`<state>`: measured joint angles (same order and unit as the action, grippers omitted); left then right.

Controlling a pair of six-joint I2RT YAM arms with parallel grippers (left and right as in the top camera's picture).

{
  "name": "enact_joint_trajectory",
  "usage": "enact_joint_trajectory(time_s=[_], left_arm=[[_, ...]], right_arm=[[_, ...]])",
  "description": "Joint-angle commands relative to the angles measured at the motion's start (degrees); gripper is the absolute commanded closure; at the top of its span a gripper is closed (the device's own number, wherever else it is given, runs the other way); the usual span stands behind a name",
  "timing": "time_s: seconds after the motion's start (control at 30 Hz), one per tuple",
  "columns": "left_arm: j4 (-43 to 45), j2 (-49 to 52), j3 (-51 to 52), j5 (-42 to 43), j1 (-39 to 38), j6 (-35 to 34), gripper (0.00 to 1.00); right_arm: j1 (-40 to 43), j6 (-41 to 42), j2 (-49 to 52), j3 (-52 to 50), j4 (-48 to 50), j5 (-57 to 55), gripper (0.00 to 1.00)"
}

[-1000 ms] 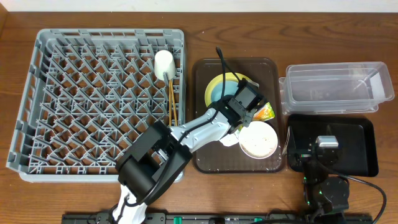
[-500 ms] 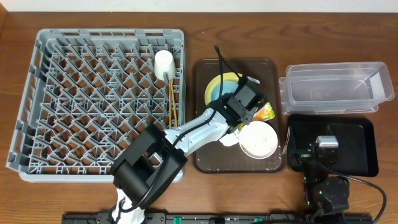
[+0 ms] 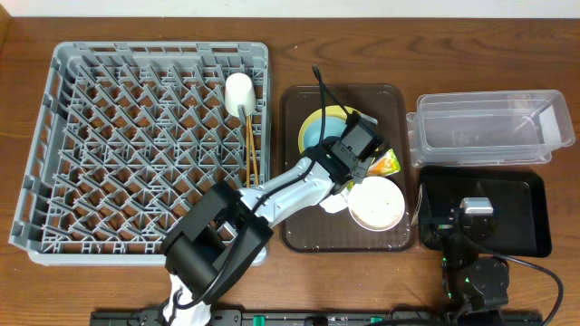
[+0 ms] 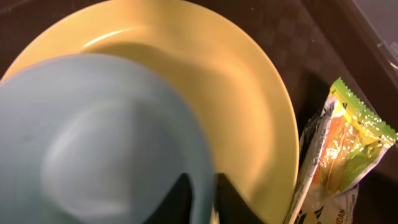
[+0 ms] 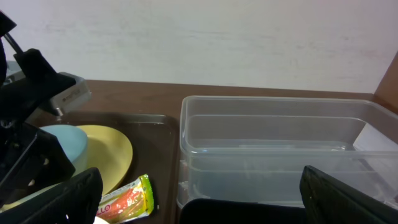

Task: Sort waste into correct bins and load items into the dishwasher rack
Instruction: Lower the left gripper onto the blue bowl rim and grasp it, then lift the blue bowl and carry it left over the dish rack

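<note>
My left gripper [image 4: 204, 193] is shut on the rim of the light blue bowl [image 4: 93, 137], which sits on the yellow plate [image 4: 236, 93] in the brown tray [image 3: 299, 231]. The snack wrapper [image 4: 339, 155] lies just right of the plate. A white bowl [image 3: 377, 203] stands at the tray's front right, with a crumpled tissue [image 3: 333, 205] beside it. In the dishwasher rack [image 3: 54, 136], a white cup [image 3: 241, 92] and chopsticks [image 3: 251, 149] rest near the right edge. My right gripper [image 5: 200, 186] hangs open and empty over the black tray [image 3: 526, 217], facing the clear tub [image 5: 280, 149].
The clear tub [image 3: 485, 127] stands at the back right with the black tray just in front of it. The brown tray lies between the rack and these two bins. My left arm reaches diagonally across the rack's front right corner.
My left gripper's jaws have closed onto the blue bowl's rim. The arm has shifted only slightly; the right arm has not moved.
</note>
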<state>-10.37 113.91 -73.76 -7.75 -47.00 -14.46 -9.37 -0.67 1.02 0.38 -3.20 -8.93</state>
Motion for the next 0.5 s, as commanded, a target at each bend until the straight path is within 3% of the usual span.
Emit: enact_joint_trajectory(time_s=[0.0,0.2,0.33,0.47], left_arm=[[0.0,-1.2,0.3,-0.9,-0.1,0.5,0.9],[-2.3,-7.6,-0.2,3.0,0.7,-1.1,0.94],[-3.1,-16.1,-0.2,14.1,3.7,-1.9,0.94],[-3.8,-25.6,-0.2,29.1,11.1,-9.0,0.94]], right_arm=[[0.4,-0.2,-0.1,-0.1,-0.2,0.0,0.01],[0.4,-0.2,-0.1,-0.1,-0.2,0.0,0.01],[0.4,-0.2,-0.1,-0.1,-0.2,0.0,0.01],[0.4,-0.2,-0.1,-0.1,-0.2,0.0,0.01]])
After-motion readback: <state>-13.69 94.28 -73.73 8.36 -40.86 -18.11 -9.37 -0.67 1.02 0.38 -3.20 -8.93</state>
